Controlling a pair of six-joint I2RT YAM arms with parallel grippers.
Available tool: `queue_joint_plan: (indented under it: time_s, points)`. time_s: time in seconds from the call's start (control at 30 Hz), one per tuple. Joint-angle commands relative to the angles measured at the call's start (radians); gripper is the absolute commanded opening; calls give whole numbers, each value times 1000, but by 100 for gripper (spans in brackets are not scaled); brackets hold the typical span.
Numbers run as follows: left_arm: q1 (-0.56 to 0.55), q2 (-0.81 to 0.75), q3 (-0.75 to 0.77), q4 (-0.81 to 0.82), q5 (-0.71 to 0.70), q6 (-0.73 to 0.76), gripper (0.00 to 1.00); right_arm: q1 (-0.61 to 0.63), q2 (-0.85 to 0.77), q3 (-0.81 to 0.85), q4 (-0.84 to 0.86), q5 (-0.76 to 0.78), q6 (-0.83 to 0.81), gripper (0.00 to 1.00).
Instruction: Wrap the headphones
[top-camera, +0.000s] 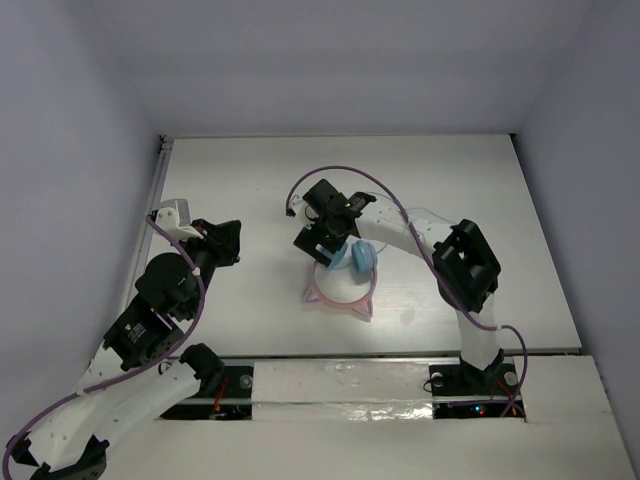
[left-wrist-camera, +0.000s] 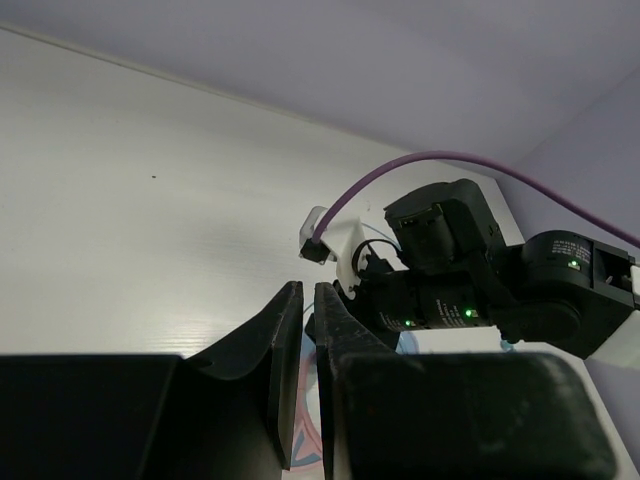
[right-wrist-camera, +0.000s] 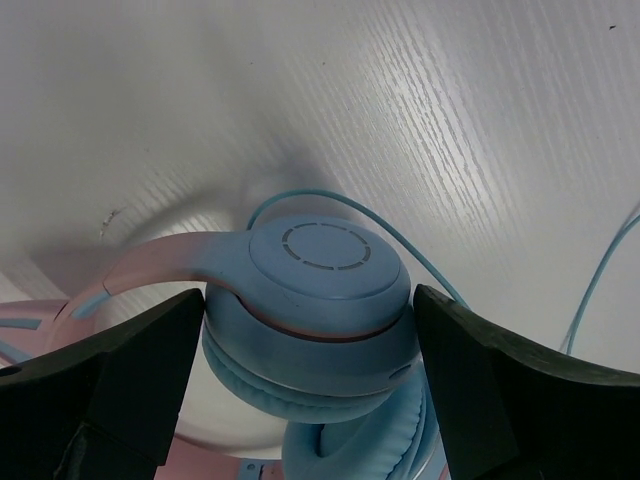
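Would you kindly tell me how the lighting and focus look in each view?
Top external: even, soft light, with glare on the shiny strip by the arm bases. Left wrist: the left gripper is a dark, soft-edged silhouette against a bright table. Right wrist: the headphones are sharp, casting a soft shadow at picture left; the table grain glints upper right.

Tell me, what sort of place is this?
Probably a robot test cell in a lab: a white wood-grain table closed in by plain pale walls, two black-and-white robot arms bolted at its near edge, and a single prop, pink-and-blue cat-ear headphones.
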Motion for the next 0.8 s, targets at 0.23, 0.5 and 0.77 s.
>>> queue_joint_plan:
  time_s: [0.23, 0.5, 0.77]
  points:
    - [-2, -1, 13, 37, -8, 25, 7, 6, 84, 39, -65, 3, -9, 90]
    - [-2, 5, 17, 46, 15, 13, 7, 6, 47, -3, 21, -66, 34, 46]
    - [-2, 45, 13, 46, 38, -37, 7, -57, -131, -66, 153, -83, 154, 23]
